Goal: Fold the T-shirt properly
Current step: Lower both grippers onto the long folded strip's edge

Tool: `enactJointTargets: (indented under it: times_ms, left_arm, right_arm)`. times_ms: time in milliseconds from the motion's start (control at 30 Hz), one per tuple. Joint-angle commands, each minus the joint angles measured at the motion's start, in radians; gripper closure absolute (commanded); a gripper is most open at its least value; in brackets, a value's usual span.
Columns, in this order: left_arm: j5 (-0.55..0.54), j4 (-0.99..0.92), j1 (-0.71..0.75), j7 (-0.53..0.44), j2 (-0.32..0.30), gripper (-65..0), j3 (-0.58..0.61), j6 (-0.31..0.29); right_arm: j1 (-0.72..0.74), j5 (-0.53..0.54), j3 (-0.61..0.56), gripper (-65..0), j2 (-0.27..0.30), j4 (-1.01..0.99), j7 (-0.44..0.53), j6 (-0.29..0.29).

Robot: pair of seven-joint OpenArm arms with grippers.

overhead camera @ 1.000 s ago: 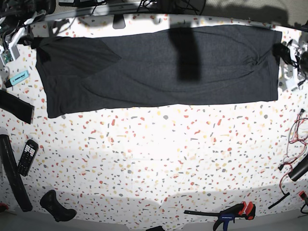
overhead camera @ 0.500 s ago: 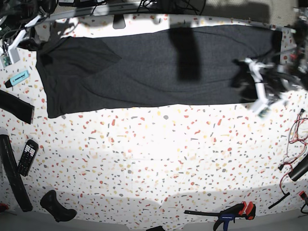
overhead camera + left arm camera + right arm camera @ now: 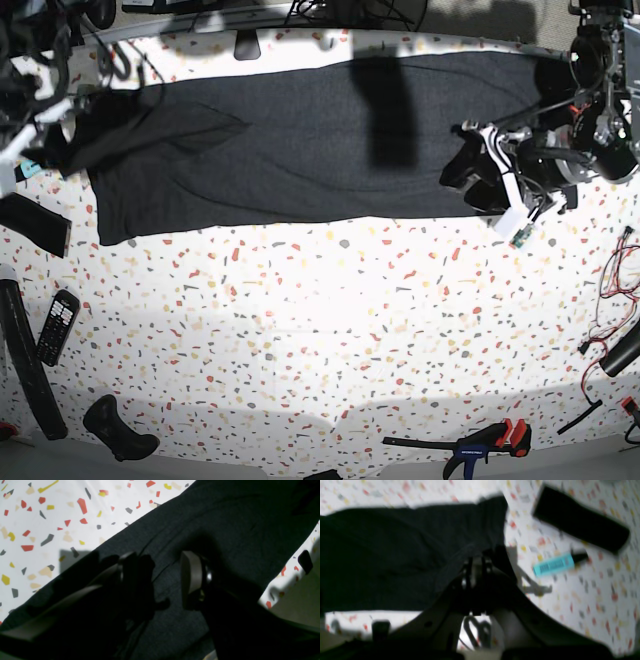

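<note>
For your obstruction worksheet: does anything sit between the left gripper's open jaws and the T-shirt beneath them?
Nothing visible does. The left gripper hangs open directly over the T-shirt, with only dark fabric showing in the gap.

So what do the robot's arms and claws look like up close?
The left claw has two flat fingers with grey-brown pads on a black body. In the base view its arm is black with white parts and a small green board. The right claw is black with silvery metal bits and dark cables looping underneath it.
</note>
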Motion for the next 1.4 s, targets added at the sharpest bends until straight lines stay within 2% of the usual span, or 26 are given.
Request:
enactJointTargets:
  times_ms: [0, 200, 367, 500, 667, 733, 867, 1000, 1067, 1267, 1367]
  left_arm:
    - [-0.013, 0.016, -0.01, -0.019, -0.008, -26.4, -0.007, -0.004]
    - [-0.012, 0.016, -0.008, -0.016, -0.008, -26.4, -0.007, -0.005]
    - [-0.012, 0.016, -0.008, -0.016, -0.008, -26.4, -0.007, -0.005]
    - [-0.012, 0.016, -0.008, -0.015, -0.008, -26.4, -0.007, -0.005]
    - [-0.011, 0.016, -0.007, 0.012, -0.008, -26.4, -0.007, -0.005]
    - [0.023, 0.016, -0.007, 0.03, -0.008, -26.5, -0.006, -0.005]
    - [0.166, 0.015, -0.005, 0.032, -0.008, -27.7, -0.006, -0.004]
    - [0.2, 0.014, -0.005, 0.029, -0.008, -31.5, -0.006, -0.003]
    - [0.197, 0.014, -0.005, 0.029, -0.008, -31.6, -0.006, -0.001]
    - [0.2, 0.003, 0.004, 0.022, -0.008, -31.6, -0.006, -0.002]
    - [0.27, -0.022, 0.022, -0.063, -0.008, -31.6, -0.006, -0.004]
  right_arm:
    - [0.018, 0.001, -0.006, 0.0, 0.01, 0.001, 0.012, -0.003]
    - [0.118, -0.11, -0.14, 0.0, -0.008, -0.137, 0.048, -0.073]
    - [0.229, -0.203, -0.246, 0.0, -0.008, -0.283, 0.08, -0.079]
    - [0.309, -0.269, -0.285, 0.0, -0.008, -0.369, 0.084, -0.136]
    - [0.365, -0.365, -0.288, 0.0, -0.008, -0.432, 0.088, -0.169]
    - [0.373, -0.372, -0.288, 0.0, -0.008, -0.446, 0.087, -0.167]
    - [0.372, -0.368, -0.288, 0.0, -0.009, -0.448, 0.075, -0.164]
    - [0.372, -0.377, -0.288, -20.7, -0.008, -0.448, 0.085, -0.164]
    - [0.372, -0.404, -0.288, -26.0, -0.008, -0.448, 0.092, -0.164]
    - [0.378, -0.495, -0.287, -26.9, 0.001, -0.447, 0.124, -0.165]
    - [0.401, -0.482, -0.283, -26.9, 0.003, -0.447, 0.131, -0.165]
